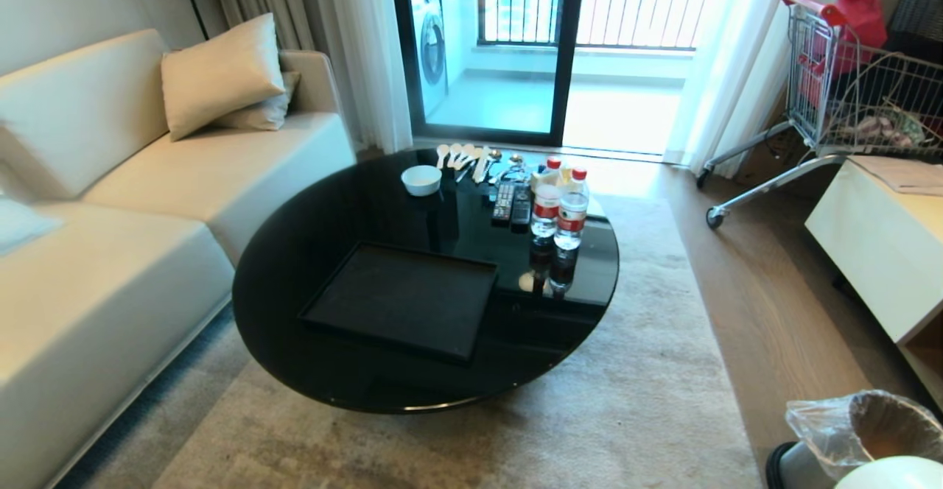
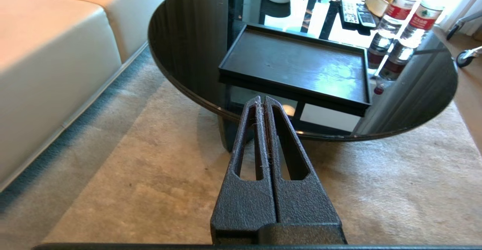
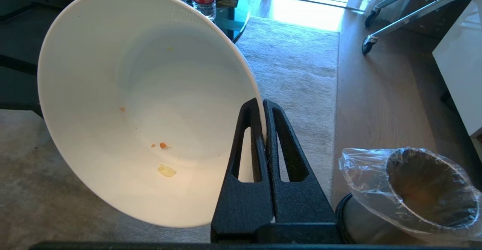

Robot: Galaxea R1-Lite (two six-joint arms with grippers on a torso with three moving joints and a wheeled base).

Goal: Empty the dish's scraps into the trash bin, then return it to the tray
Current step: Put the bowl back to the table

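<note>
The round black table (image 1: 309,253) carries the empty tray (image 1: 401,299) at its near side. Off to the near right stands the trash bin (image 3: 425,189). Beside it the right claw (image 3: 263,105) pinches the tilted dish (image 3: 143,103) by its rim, a few scraps (image 3: 165,170) clinging inside. The left claw (image 2: 262,101) hangs closed, holding nothing

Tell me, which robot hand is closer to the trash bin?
Right. The right gripper, clamped on the white bowl's rim, is just beside the trash bin. The left gripper points at the black tray, with no bin in its view.
</note>
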